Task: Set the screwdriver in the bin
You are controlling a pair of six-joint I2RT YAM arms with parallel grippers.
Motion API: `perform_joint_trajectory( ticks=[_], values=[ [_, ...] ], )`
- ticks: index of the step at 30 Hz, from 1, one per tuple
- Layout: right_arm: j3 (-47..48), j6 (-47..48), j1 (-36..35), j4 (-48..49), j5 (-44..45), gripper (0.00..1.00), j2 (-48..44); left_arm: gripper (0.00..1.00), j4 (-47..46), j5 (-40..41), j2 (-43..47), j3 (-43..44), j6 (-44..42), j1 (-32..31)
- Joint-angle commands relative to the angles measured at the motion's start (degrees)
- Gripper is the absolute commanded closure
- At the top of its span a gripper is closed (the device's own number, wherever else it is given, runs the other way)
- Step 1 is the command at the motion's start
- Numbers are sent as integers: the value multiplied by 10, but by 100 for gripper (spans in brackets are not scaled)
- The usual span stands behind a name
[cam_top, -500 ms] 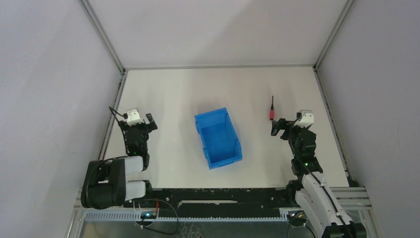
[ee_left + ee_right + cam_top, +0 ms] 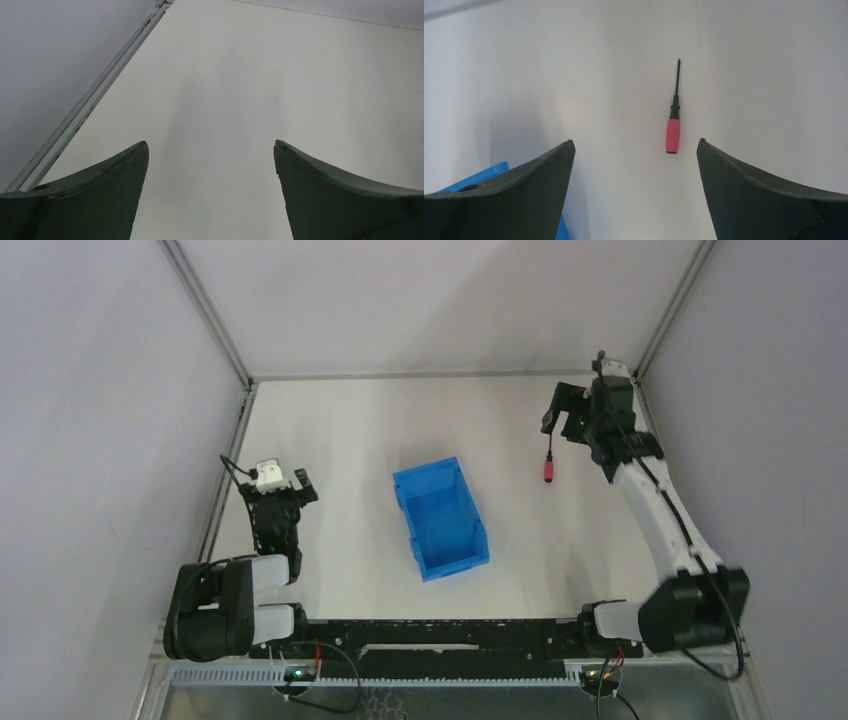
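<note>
Matte white table (image 2: 350,430) between pale grey walls (image 2: 100,390); the screwdriver (image 2: 548,471) lies right of the bin (image 2: 441,518); left gripper (image 2: 211,145) and right gripper (image 2: 634,145) spread wide.

screwdriver (image 2: 548,471) lies on worktop (image 2: 350,430) right of centre, well apart from bin (image 2: 441,520) at mid-frame. right gripper (image 2: 555,410) sits upper right, near its shaft tip.

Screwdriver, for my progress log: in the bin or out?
Out. The screwdriver lies flat on the table, apart from the bin, which looks empty.
</note>
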State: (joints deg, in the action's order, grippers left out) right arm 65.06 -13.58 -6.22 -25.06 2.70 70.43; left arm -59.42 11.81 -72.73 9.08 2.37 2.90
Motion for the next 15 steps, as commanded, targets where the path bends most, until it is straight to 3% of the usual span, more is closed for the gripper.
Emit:
perform_joint_trajectory(
  ticks=[1,9,15],
  values=[
    [74,-11,-3,-137,19,0,129,0,-17,1,5,18,-11,-2],
    [170,-7,12,-135,19,1,350,0,-17,1,5,18,-12,-1],
    [189,-6,13,-130,9,9,440,0,-17,1,5,18,-11,-2]
  ],
)
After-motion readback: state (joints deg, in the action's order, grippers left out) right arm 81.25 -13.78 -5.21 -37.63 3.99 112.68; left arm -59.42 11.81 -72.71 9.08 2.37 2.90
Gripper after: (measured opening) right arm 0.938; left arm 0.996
